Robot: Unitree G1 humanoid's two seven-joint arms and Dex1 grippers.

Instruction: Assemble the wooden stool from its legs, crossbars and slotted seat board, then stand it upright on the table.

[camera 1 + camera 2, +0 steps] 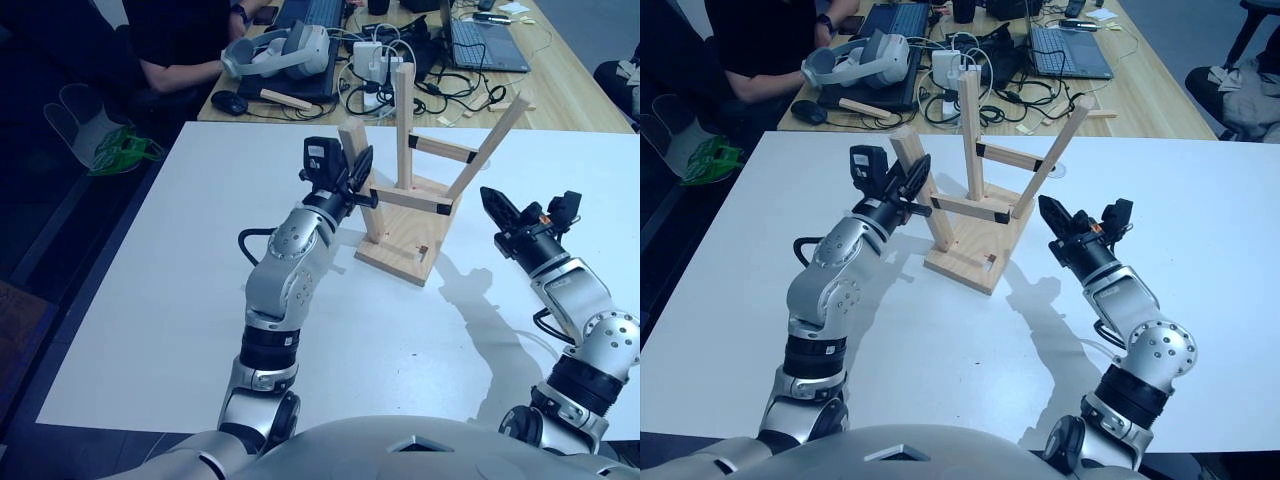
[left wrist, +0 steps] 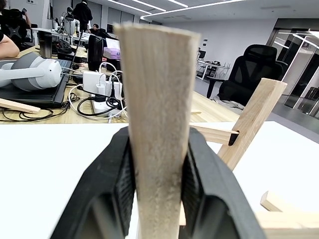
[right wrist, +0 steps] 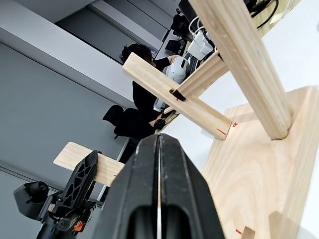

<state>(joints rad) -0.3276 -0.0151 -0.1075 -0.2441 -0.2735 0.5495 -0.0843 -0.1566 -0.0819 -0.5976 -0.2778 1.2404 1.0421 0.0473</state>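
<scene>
- Your white table (image 1: 180, 300) has its widest bare stretch from 6 to 9 o'clock of the stool, running out to the table's left edge.
- The far edge lies close behind the stool at 12 o'clock. Beyond it stands a wooden desk (image 1: 560, 95) crowded with a laptop (image 1: 485, 45), a headset (image 1: 285, 50) and cables.
- The wooden stool (image 1: 405, 200) sits upside down on the far half of the table.
- Its seat board (image 1: 395, 262) lies flat on the tabletop, pale wood, with a small slot showing near its near-right corner.
- 3 legs rise from the board. The left leg (image 1: 353, 140) leans toward 11 o'clock, the middle leg (image 1: 403, 110) is near upright, and the right leg (image 1: 495, 140) splays out toward 2 o'clock.
- 2 crossbars with dark joints are fitted to them. The lower crossbar (image 1: 408, 198) runs from the left leg to a free end in the air, in front of the right leg. The upper crossbar (image 1: 445, 150) runs from the middle leg to the right leg.
- Your left gripper (image 1: 362, 172) is at 9 o'clock of the stool, clenched on the left leg below its top end, with 1 of its fingers (image 2: 119, 194) on each flat side.
- Your right gripper (image 1: 488, 197) is at 3 o'clock of the stool, near it but apart, its fingers pressed together with a thin seam between them. Bare table spreads from 3 to 6 o'clock around it.
</scene>
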